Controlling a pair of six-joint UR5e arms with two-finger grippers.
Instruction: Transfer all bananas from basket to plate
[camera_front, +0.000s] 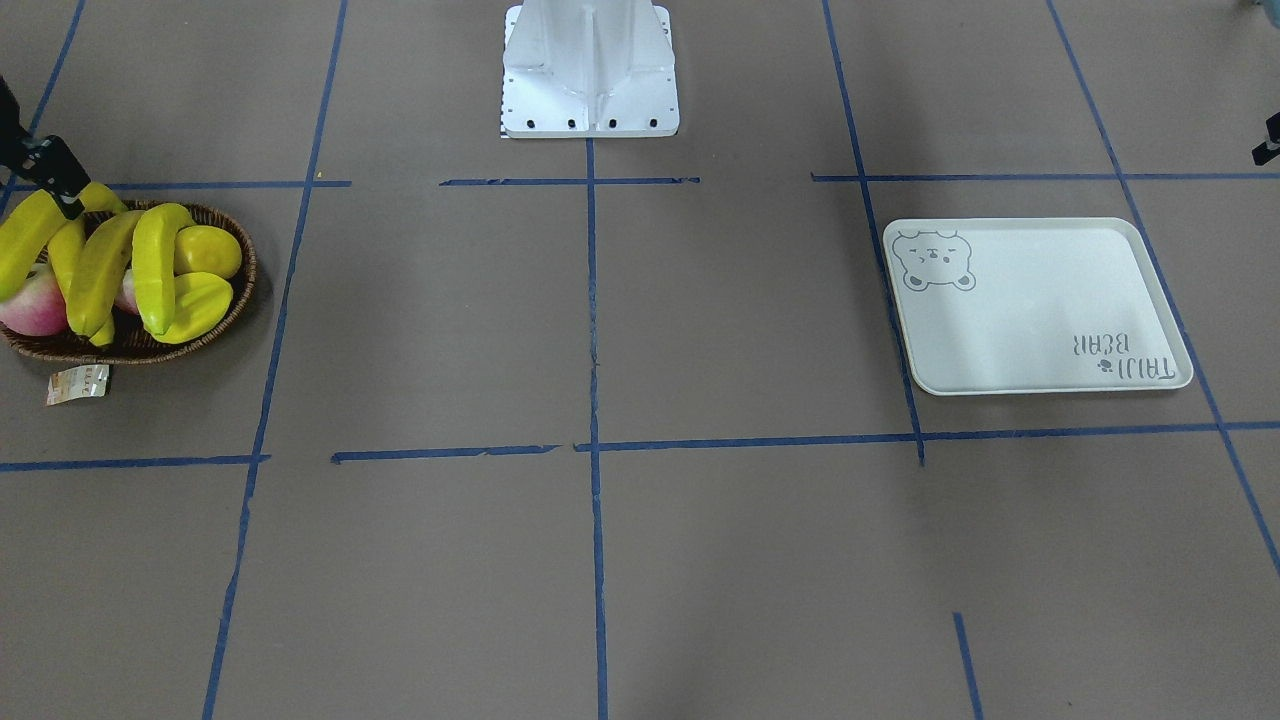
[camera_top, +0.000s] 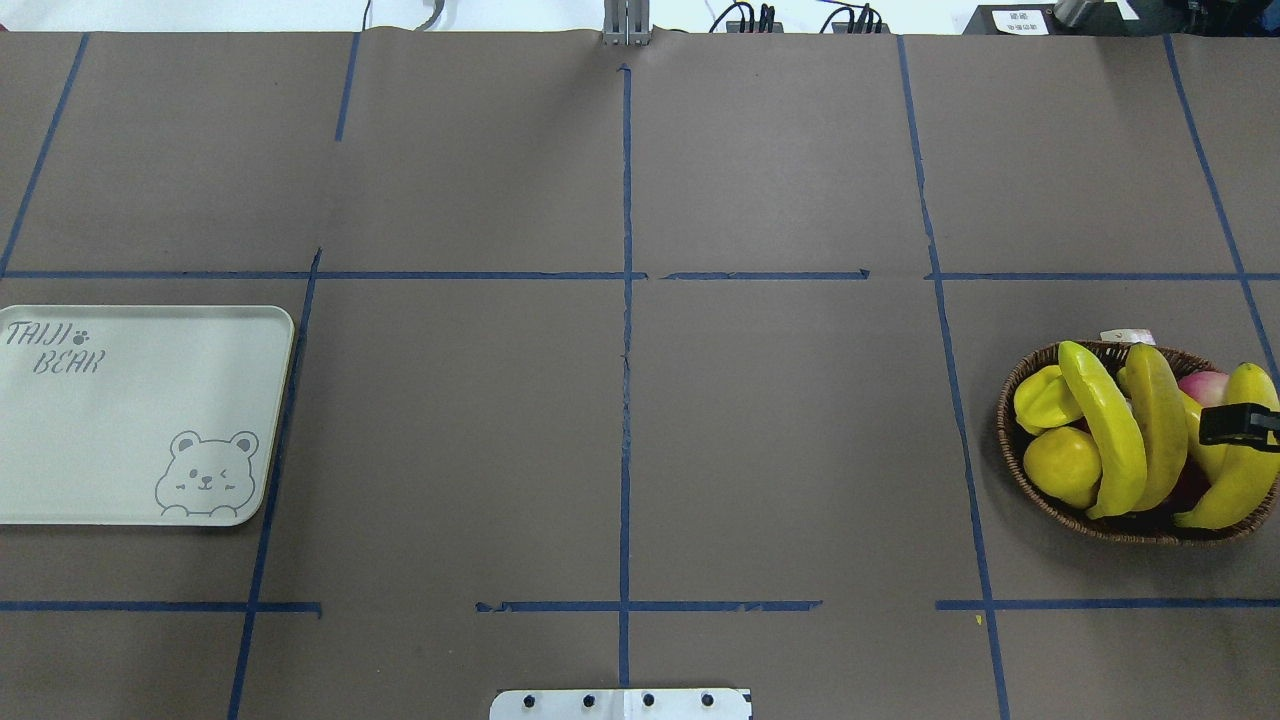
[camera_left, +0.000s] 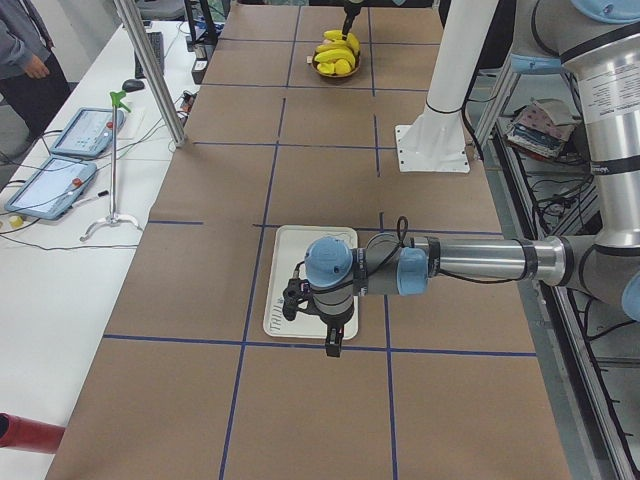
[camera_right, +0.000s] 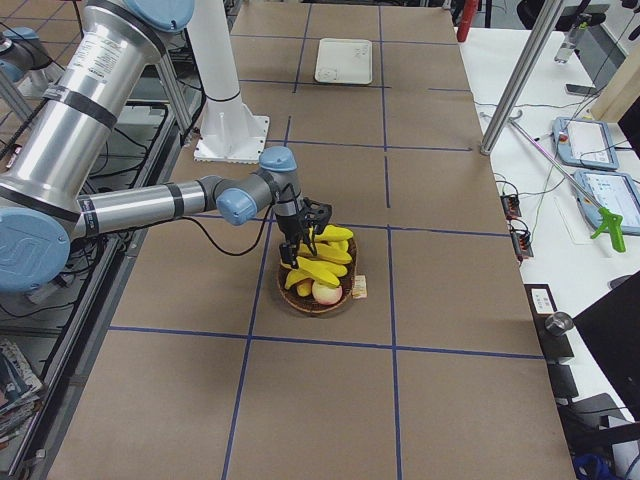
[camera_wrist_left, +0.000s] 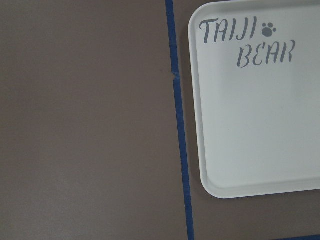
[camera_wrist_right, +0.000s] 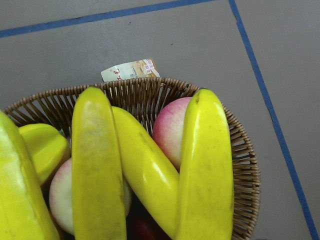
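Note:
Four yellow bananas (camera_top: 1108, 430) lie across the dark wicker basket (camera_top: 1008, 440) at the table's right end. In the right wrist view the bananas (camera_wrist_right: 97, 170) fill the frame from close above. My right gripper (camera_top: 1240, 424) hangs just over the outermost banana (camera_top: 1245, 470). Its fingers look spread and hold nothing. The off-white bear plate (camera_top: 140, 410) lies bare at the table's left end and shows in the left wrist view (camera_wrist_left: 250, 125). My left gripper (camera_left: 335, 345) hovers by the plate's outer end. I cannot tell whether it is open or shut.
The basket also holds a ridged starfruit (camera_top: 1045, 398), a round yellow fruit (camera_top: 1062, 465) and a pink peach (camera_top: 1203, 385). A paper tag (camera_front: 77, 384) lies beside the basket. The robot base (camera_front: 590, 70) stands at the middle back. Blue tape lines cross the brown table.

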